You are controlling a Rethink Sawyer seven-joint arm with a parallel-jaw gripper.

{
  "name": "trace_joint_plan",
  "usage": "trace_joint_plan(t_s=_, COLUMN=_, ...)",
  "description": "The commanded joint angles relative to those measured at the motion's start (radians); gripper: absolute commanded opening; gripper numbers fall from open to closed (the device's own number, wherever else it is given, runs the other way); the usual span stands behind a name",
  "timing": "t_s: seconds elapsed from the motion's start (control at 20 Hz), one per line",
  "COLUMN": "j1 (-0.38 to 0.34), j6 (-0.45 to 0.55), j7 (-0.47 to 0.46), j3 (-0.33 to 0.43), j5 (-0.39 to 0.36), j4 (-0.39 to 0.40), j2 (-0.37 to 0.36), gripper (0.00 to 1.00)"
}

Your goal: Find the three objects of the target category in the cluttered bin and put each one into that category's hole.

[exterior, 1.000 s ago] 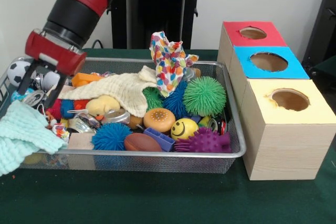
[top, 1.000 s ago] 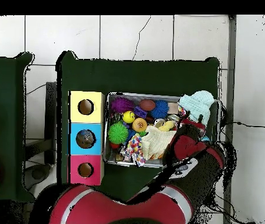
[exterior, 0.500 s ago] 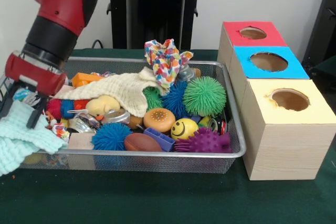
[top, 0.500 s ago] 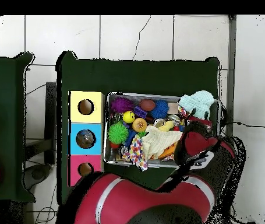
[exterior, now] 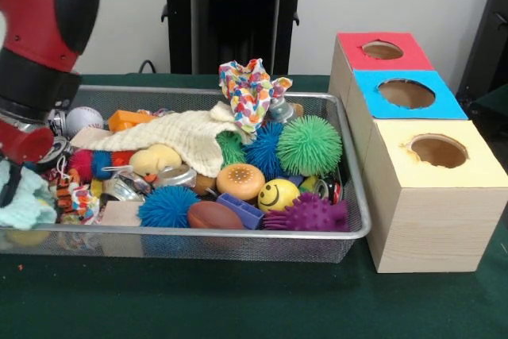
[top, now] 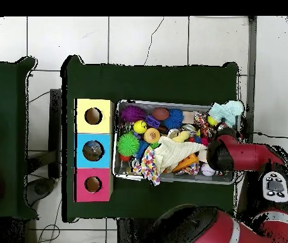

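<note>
The claw sits at the bin's end over the mint cloth; whether it's grasping the cloth, I cannot tell. The bin is crammed with clutter, so sorting into the holed boxes looks barely begun.

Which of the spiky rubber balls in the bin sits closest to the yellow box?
The purple spiky ball, at the bin's front corner beside the yellow box. The green one sits farther back, and the two blue ones lie farther from the boxes.
</note>
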Motion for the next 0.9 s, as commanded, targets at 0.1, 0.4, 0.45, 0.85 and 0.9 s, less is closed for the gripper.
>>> trace_joint_plan(t_s=0.1, j1=-0.058, j6=0.463, j7=-0.374, j3=0.367, j5=0.026, j4=0.071, j2=0.106, gripper=1.00)
trace_joint_plan(t_s=0.4, j1=-0.059, j6=0.532, j7=-0.366, j3=0.384, j5=0.003, j4=0.047, j2=0.106, gripper=0.00)
trace_joint_plan(t_s=0.45, j1=-0.061, j6=0.540, j7=-0.373, j3=0.390, j5=-0.001, j4=0.044, j2=0.106, gripper=0.00)
trace_joint_plan(t_s=0.85, j1=-0.054, j6=0.470, j7=-0.309, j3=0.390, j5=-0.033, j4=0.092, j2=0.069, gripper=0.00)
trace_joint_plan(t_s=0.9, j1=-0.022, j6=0.424, j7=-0.268, j3=0.356, j5=-0.060, j4=0.099, j2=0.047, gripper=0.00)
